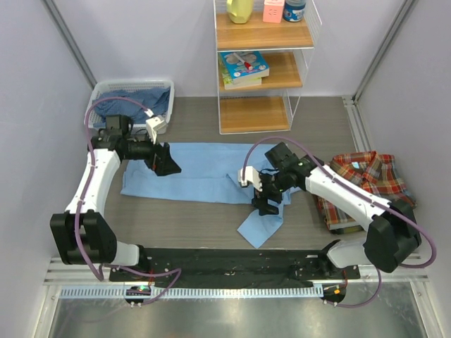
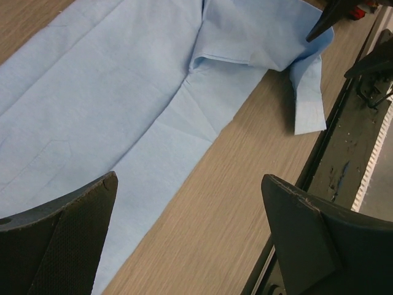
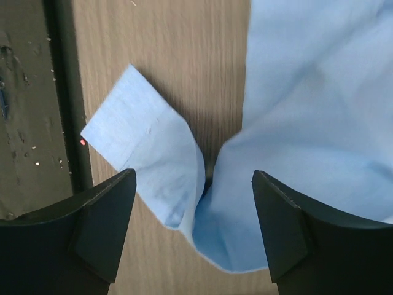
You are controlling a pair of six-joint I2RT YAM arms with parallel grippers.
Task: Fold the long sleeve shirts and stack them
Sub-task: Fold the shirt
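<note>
Now, the blue shirt [image 1: 197,172] lies spread flat across the middle of the table [image 1: 176,222], with one sleeve [image 1: 259,227] trailing off its near right corner toward the arm bases. The plaid shirt [image 1: 366,179] sits bunched at the right edge, well apart. A dark shirt [image 1: 130,105] is heaped in the basket [image 1: 134,84] at the far left.

The left end effector [image 1: 168,163] hovers over the blue shirt's left part. It is released, fingers wide apart with only flat cloth below them. The right end effector [image 1: 266,204] is released as well. In its wrist view the fingers stand on either side of the sleeve where it doubles over near the cuff [image 3: 132,126], so cloth lies between them but is not pinched.

The fabric looks thin, light and limp (no stiffness to carry a fold by itself), so it will likely sag from any single hold and crease where it lands. The table looks smooth, so pulling the sleeve may drag the body out of square unless the other arm pins it. The cuff, doubled and stitched, is probably the firmest place to take hold. Failing that, the fold just beside it would do, clamping both layers together before carrying the sleeve across the body
</note>
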